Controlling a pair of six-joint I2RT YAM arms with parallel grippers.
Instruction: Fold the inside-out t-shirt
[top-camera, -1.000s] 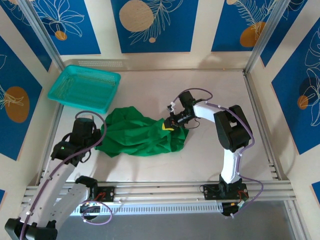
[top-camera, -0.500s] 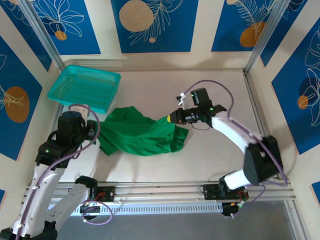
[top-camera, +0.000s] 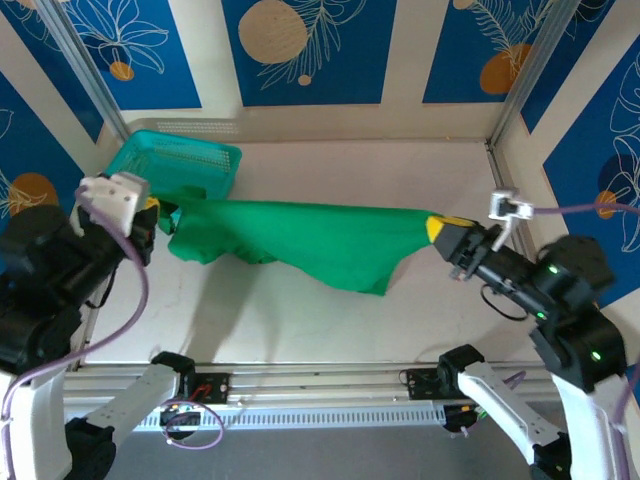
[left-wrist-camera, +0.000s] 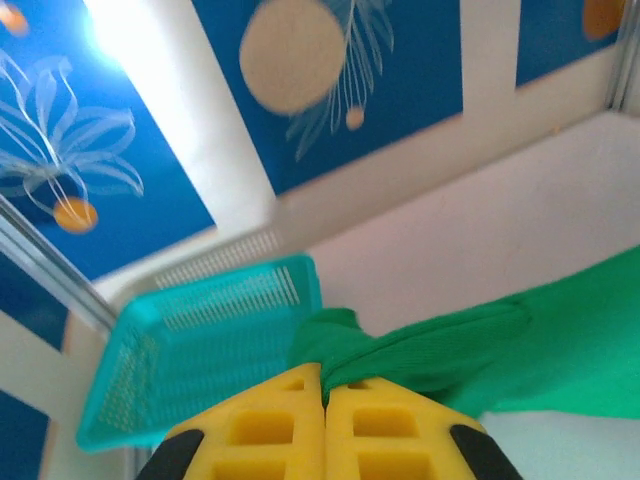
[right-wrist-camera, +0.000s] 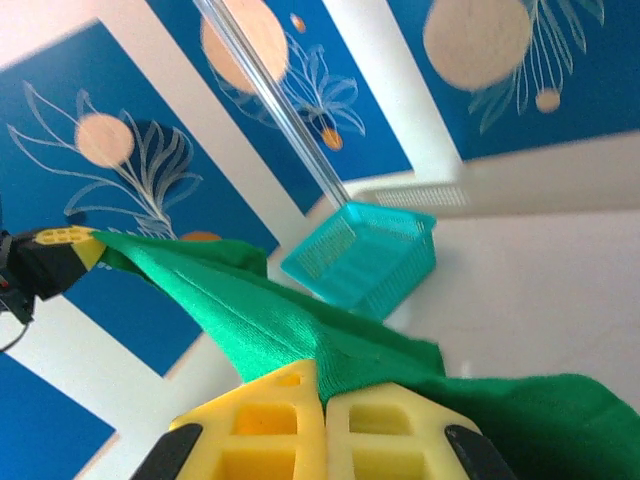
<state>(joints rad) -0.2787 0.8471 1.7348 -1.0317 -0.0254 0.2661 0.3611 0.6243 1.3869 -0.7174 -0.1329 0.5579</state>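
Observation:
The inside-out t-shirt (top-camera: 310, 240) is bright green and hangs stretched in the air between both arms, above the table. My left gripper (top-camera: 152, 208) is shut on its left end, raised in front of the basket; the cloth (left-wrist-camera: 420, 345) bunches out from between the yellow fingers (left-wrist-camera: 270, 425). My right gripper (top-camera: 437, 229) is shut on the right end, high at the right side. In the right wrist view the shirt (right-wrist-camera: 250, 310) runs from my yellow fingers (right-wrist-camera: 385, 430) across to the left gripper (right-wrist-camera: 60, 240). The lower hem sags in the middle.
A teal plastic mesh basket (top-camera: 205, 160) stands at the back left corner of the table, partly behind the left arm. The pale tabletop (top-camera: 300, 320) lies under the lifted shirt. Metal frame posts (top-camera: 530, 70) and blue patterned walls enclose the space.
Both arms have swung up and outwards, lifting the shirt from a crumpled heap on the table and pulling it out into a long taut band between them.

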